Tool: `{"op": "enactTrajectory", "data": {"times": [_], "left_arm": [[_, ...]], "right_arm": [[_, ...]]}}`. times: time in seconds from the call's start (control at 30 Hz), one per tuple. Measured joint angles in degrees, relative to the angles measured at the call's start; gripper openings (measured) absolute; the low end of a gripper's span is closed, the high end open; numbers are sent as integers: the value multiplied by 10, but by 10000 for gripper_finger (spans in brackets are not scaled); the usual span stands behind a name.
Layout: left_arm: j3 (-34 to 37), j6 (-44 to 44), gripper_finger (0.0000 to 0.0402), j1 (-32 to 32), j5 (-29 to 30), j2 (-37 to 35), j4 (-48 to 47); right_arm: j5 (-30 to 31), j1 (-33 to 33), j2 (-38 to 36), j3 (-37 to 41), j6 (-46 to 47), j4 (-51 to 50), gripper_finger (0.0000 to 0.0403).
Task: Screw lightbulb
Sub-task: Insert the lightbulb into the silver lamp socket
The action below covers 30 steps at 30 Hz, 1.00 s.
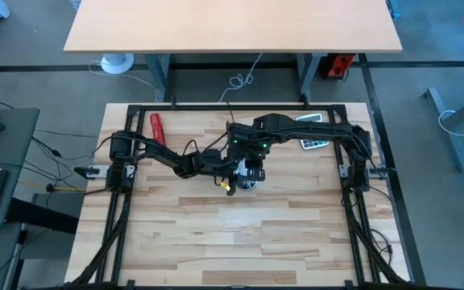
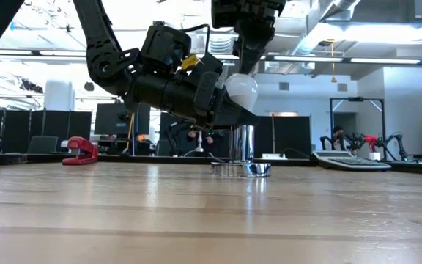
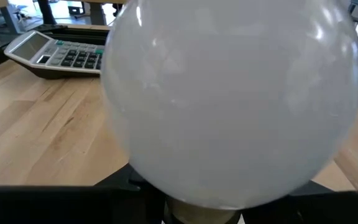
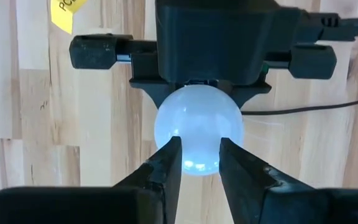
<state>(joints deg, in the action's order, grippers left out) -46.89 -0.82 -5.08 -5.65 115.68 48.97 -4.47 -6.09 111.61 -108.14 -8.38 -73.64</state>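
Wood table (image 1: 216, 234), socket (image 2: 242, 168) mid-table. Left gripper (image 2: 222, 99) clamped on bulb (image 2: 242, 89) base, holding it upright in the air above the socket. Right gripper (image 4: 196, 163) open at the globe; contact unclear. Handover step, likely; next, screw base into socket.

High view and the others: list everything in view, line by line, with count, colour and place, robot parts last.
Small white pear-shaped lightbulb: one, white, held in the air above the table's middle.
Round shiny metal socket: one, silvery, on the table under the bulb.
Red stapler-like tool: one, red, far left part of the table.
Grey calculator: one, grey with dark keys, far right part.
Light wooden table: one, pale wood, inside a black frame.
Left gripper: one, dark, shut on the lightbulb's base end.
Right gripper: one, dark, fingers apart at the bulb's round end; contact unclear.
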Motion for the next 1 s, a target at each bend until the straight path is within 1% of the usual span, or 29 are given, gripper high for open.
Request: {"op": "enactTrajectory", "data": {"times": [0.47, 0.6, 0.7, 0.8, 0.87, 0.93, 0.97, 1.0], "left_arm": [[0, 3, 146, 0, 0, 0, 0], [0, 3, 146, 0, 0, 0, 1], [0, 4, 146, 0, 0, 0, 2], [0, 5, 146, 0, 0, 0, 2], [0, 7, 146, 0, 0, 0, 2], [0, 8, 146, 0, -1, 0, 2], [0, 7, 146, 0, -1, 0, 2], [0, 7, 146, 0, -1, 0, 2]], "right_arm": [[0, 1, 2, 2, 6, -29, 103], [26, 2, 2, 3, 8, -38, 100], [49, 1, -7, -23, -8, -33, 100], [49, 1, -10, -54, -24, -24, 100], [16, 3, -9, -60, -12, -8, 99], [-42, 3, -6, -59, -2, 1, 95], [-57, 4, -5, -55, 4, 7, 90], [-57, 5, -5, -47, 14, 22, 83]]}}
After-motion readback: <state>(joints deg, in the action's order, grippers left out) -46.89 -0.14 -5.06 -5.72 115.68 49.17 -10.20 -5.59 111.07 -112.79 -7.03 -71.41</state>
